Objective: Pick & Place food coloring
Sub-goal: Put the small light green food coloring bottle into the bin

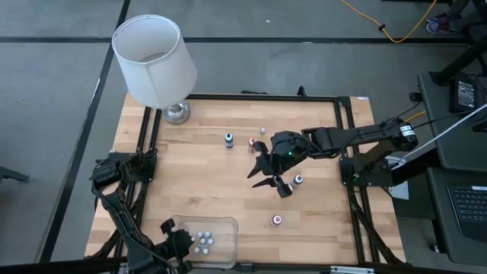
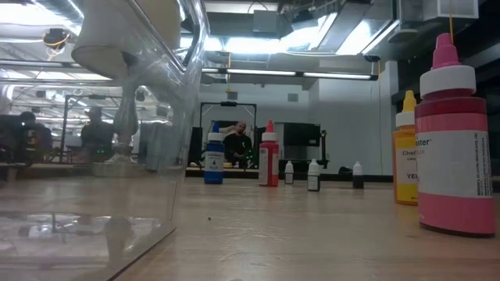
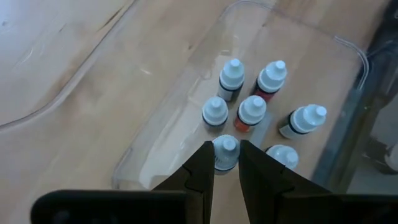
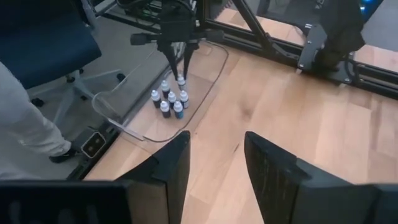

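- Gripping the pale cap of one food coloring bottle [image 3: 225,153], the left end effector [image 3: 225,163] has its two dark fingers [image 3: 202,171] closed narrowly on either side of it, over the clear tray [image 1: 228,228] at the tabletop's [image 1: 319,228] near edge, left of centre.
- Standing in that tray with the gripped one are six more small bottles [image 3: 252,112], pale caps up, bunched together near the tray's middle.
- Hovering above the middle of the tabletop, the right end effector [image 1: 268,176] has its fingers [image 4: 169,163] spread apart, holding and touching nothing; only bare wood shows between them.
- Remaining loose on the tabletop: a blue bottle [image 1: 228,139] and a red one [image 1: 252,142] toward the far edge, another [image 1: 298,180] just beside the right end effector, and a pinkish one [image 1: 277,220] nearer the near edge.
- A white-shaded lamp [image 1: 154,61] stands at the far left corner.
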Robot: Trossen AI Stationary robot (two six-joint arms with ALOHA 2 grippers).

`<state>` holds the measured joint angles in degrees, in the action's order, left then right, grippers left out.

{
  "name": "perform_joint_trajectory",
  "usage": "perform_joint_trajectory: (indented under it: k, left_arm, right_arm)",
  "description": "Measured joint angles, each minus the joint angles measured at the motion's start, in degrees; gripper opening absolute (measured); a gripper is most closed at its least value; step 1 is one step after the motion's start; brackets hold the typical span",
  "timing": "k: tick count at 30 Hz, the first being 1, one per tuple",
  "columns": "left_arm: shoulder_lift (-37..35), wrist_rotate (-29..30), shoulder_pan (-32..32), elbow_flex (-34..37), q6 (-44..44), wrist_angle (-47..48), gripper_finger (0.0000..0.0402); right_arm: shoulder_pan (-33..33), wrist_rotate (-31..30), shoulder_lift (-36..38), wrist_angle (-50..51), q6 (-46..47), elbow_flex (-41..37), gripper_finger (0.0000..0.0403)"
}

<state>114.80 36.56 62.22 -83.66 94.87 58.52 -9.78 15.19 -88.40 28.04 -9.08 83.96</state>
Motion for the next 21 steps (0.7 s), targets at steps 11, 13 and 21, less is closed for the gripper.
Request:
perform_joint_trajectory:
  k: [11,13,21]
  left_arm:
    - [0.11,-0.09,-0.44,2.49,-1.25,-4.78,0.0059]
    - [0.11,-0.12,-0.7,2.51,-1.67,-4.81,0.0059]
    - [0.11,-0.63,-0.98,2.51,-2.04,-5.51,0.0074]
  right_arm:
    - [-0.22,-0.16,0.0,0.01,0.05,0.0,0.0153]
    - [-0.22,-0.14,0.0,0.03,0.05,0.0,0.0153]
    - [-0.22,-0.14,0.0,0.06,-0.17,0.0,0.0153]
